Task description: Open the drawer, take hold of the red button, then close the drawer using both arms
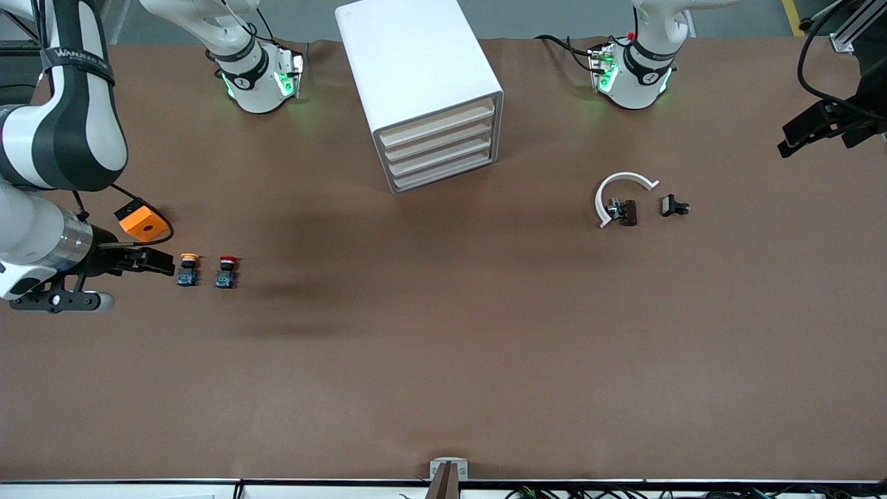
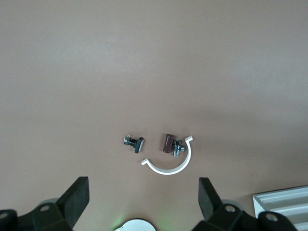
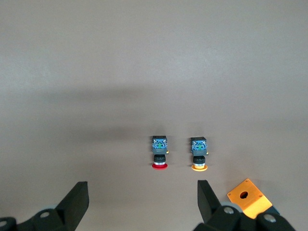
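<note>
The white cabinet (image 1: 423, 90) stands mid-table between the arm bases, and all of its beige drawer fronts (image 1: 440, 149) are shut. Its corner shows in the left wrist view (image 2: 284, 202). The red-capped button (image 1: 226, 271) lies on the table toward the right arm's end, and it also shows in the right wrist view (image 3: 160, 154). My right gripper (image 1: 156, 261) hangs open and empty in the air beside the buttons, its fingers (image 3: 77, 202) wide apart. My left gripper (image 1: 793, 138) is open and empty over the left arm's end of the table, its fingers (image 2: 77, 197) wide apart.
A yellow-capped button (image 1: 188, 269) lies beside the red one, and an orange cube (image 1: 142, 223) lies farther from the front camera. A white C-shaped ring (image 1: 624, 190), a small brown part (image 1: 627, 212) and a black clip (image 1: 673, 206) lie toward the left arm's end.
</note>
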`<state>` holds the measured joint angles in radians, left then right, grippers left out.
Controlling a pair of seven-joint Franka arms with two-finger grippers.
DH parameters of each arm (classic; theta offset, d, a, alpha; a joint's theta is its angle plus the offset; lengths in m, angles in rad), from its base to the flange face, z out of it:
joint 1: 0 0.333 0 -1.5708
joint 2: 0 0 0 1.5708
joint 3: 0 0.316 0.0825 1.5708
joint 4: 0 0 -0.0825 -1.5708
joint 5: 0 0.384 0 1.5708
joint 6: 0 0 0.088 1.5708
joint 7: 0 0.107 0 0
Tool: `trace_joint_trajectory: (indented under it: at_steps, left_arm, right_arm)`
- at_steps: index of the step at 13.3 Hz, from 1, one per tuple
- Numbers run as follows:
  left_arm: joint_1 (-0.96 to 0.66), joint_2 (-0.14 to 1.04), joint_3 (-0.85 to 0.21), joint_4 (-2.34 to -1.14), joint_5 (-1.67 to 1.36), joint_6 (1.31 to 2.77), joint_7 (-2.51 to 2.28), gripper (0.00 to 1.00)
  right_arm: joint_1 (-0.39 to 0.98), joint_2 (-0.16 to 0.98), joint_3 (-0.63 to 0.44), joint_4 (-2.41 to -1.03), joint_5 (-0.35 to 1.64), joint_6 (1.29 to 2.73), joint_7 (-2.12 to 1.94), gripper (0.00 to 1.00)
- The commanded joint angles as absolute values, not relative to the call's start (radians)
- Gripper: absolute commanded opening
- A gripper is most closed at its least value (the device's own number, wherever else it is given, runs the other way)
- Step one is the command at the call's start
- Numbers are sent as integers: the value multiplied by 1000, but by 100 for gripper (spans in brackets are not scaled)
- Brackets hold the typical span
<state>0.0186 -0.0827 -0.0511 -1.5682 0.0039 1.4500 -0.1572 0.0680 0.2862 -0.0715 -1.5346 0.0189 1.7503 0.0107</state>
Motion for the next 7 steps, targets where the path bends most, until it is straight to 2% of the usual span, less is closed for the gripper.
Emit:
trace_joint_trajectory:
  at_steps: [1,7]
  left_arm:
    - [6,-92,-69,-1597,-9,1465,-144,100]
    - [17,-80,-72,-1594,-9,1479,-141,100]
  right_arm:
    - [64,268,-64,-1476,31,1672,24,100]
    - [83,126,-60,-1489,31,1609,25,100]
